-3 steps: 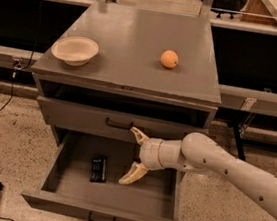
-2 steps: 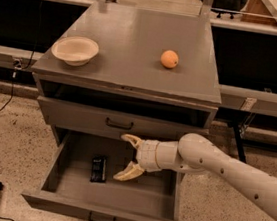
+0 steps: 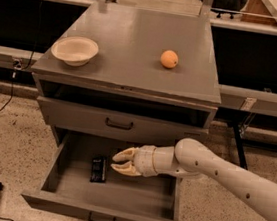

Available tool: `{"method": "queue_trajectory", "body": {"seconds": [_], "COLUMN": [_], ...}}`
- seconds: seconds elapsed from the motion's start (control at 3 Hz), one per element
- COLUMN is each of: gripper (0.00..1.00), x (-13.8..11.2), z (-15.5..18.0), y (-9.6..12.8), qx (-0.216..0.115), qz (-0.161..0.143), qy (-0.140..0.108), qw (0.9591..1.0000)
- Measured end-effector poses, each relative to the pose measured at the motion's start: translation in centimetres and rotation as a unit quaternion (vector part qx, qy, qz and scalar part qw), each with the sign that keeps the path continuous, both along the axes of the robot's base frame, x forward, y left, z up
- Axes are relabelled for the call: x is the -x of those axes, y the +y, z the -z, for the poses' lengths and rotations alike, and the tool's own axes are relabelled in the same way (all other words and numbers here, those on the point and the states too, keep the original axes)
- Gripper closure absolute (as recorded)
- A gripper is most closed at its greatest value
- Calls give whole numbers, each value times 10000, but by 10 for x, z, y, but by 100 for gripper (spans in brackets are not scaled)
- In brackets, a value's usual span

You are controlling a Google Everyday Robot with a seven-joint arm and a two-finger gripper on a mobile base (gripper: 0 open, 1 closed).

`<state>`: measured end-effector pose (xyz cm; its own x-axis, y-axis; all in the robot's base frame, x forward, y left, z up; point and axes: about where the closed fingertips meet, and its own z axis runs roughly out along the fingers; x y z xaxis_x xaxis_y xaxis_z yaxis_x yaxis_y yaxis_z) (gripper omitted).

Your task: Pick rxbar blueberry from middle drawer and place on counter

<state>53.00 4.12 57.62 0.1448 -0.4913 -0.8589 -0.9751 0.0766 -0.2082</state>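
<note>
Middle drawer (image 3: 118, 194) is pulled out, with the rxbar blueberry (image 3: 98, 169) flat on its grey floor, left of centre. The gripper (image 3: 117, 162) is inside the drawer, low over the floor, on a single white arm (image 3: 221, 173) reaching in from the right.

Key relation: the bar lies just left of the gripper tips and slightly toward the drawer front. It is near but not touching. The bar's long axis runs front to back across the drawer, roughly crosswise to the direction the gripper points.

The two pale fingers (image 3: 125, 154) point left, one above the other in the picture, with a small gap between them. The gripper is released and grasps nothing. Only one arm, so there is no question of which is nearer.

My read: the next move is a short reach left and down, probably with a wrist turn so the jaws span the bar's narrow width.

The table (image 3: 132, 36), the task's counter on top of the cabinet, carries a pale bowl (image 3: 75, 50) at left and an orange (image 3: 169, 59) at right, well apart.

Writing: the wrapper is dark and no text on it can be read. No brand or label can be read elsewhere either.
</note>
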Motion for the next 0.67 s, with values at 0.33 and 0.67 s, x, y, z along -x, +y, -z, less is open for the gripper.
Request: {"method": "queue_trajectory", "body": {"seconds": [0.33,0.67], "gripper": [47,23], "x": [2,-5], "z": [0,28], "y": [3,25], "qx": [1,-113], "qz": [-44,-88], "qy": [20,-144], "qw": [10000,9998]}}
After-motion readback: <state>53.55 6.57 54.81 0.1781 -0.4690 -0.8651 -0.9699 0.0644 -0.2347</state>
